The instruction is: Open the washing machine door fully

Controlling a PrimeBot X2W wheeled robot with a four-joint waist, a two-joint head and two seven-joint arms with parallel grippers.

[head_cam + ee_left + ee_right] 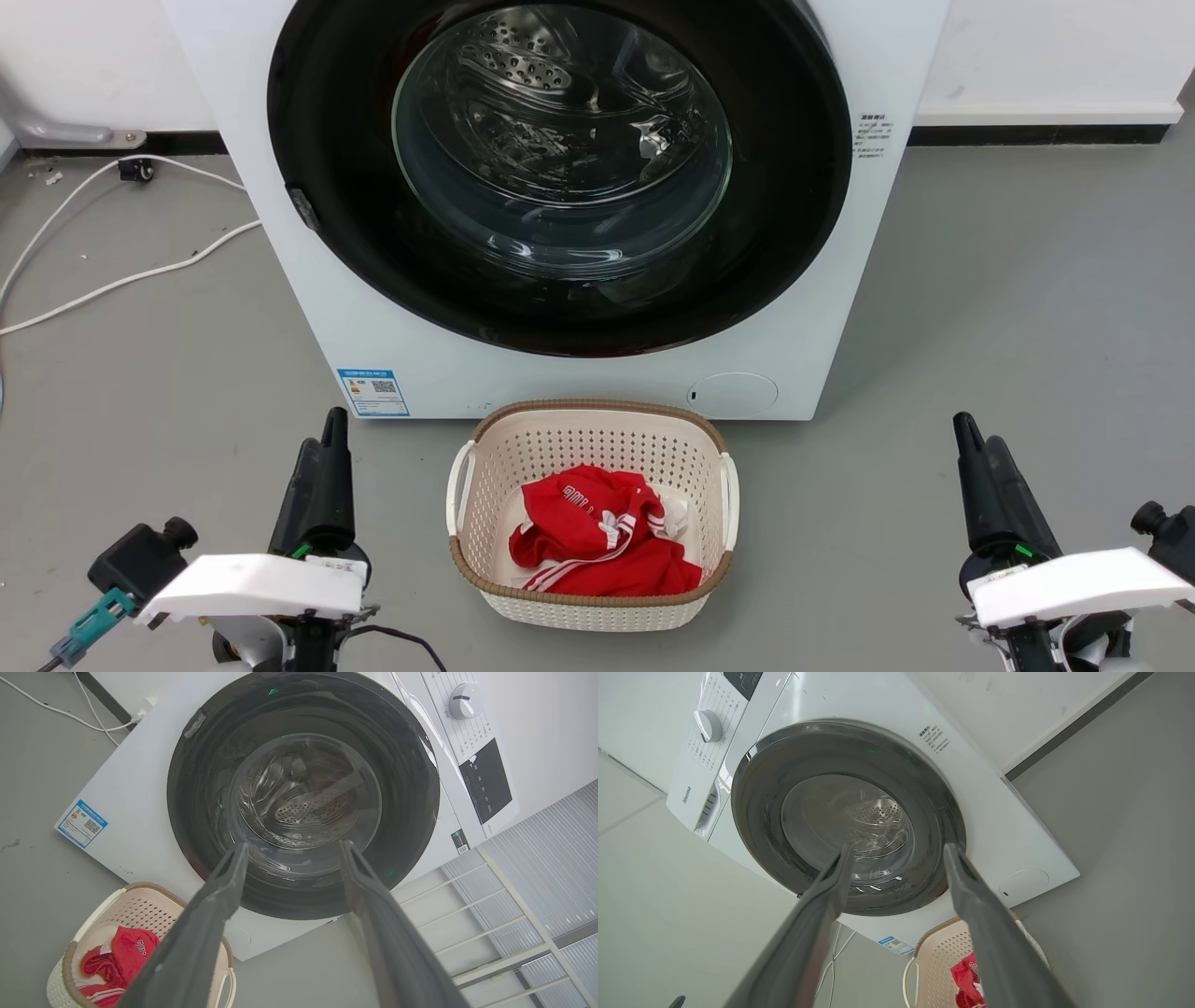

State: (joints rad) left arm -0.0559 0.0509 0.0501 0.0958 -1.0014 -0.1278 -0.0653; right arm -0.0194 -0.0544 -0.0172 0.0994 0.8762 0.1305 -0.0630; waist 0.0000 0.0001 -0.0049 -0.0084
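The white washing machine [280, 308] stands straight ahead, and its washing machine door [373, 252], a glossy black disc with a clear glass bowl, lies flush against the front. A small grey tab [301, 207] sits on the door's left rim. My left gripper [334, 422] hovers low at the lower left, well short of the machine. In the left wrist view the left gripper [292, 845] is open, empty, and aimed at the door [196, 788]. My right gripper [963, 425] hangs at the lower right. The right wrist view shows the right gripper [896, 847] open and empty before the door [756, 788].
A cream perforated basket [464, 485] holding a red garment [597, 532] sits on the grey floor directly before the machine, between my arms. White cables [112, 280] run over the floor at the left. A white rail rack [514, 905] stands beside the machine.
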